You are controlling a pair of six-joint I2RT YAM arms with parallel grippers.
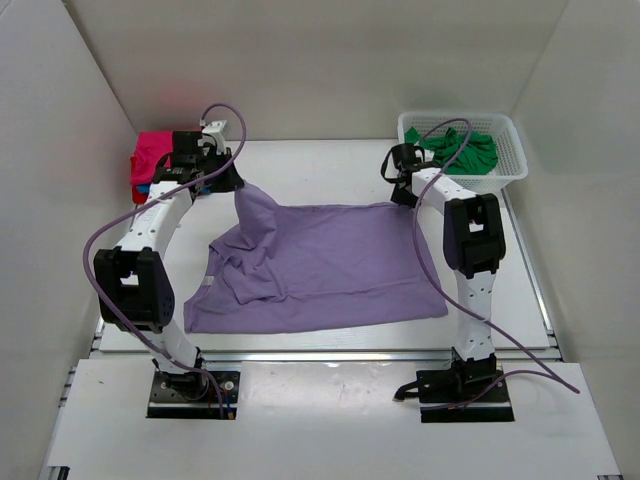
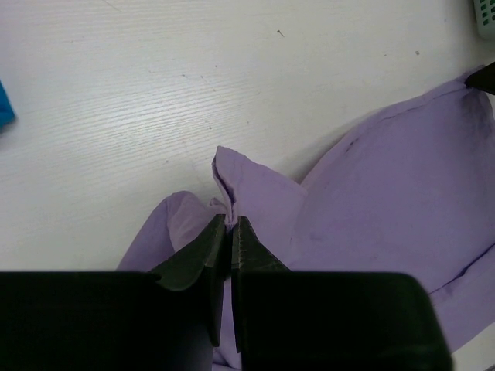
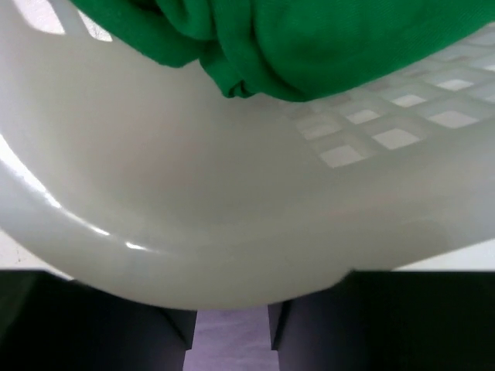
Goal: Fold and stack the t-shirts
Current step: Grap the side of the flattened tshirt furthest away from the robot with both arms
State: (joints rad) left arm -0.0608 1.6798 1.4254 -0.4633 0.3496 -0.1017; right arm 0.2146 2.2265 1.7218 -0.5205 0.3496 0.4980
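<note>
One lilac tee (image 1: 320, 265) lies spread on the table (image 1: 330, 165), its raised far-left corner pinched by the left gripper (image 2: 230, 224). The right gripper (image 3: 232, 331) is at the far-right corner with lilac cloth between its jaws; I cannot tell whether it grips. One green tee (image 1: 465, 150) is in the one basket (image 1: 505, 178). One pink tee (image 1: 152, 155) tops a far-left pile.

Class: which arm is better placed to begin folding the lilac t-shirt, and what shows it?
Probably left. The left gripper is shut on a lifted far corner of the lilac t-shirt; the right gripper sits at the other far corner beside the basket, jaws apart, with no clear hold.
</note>
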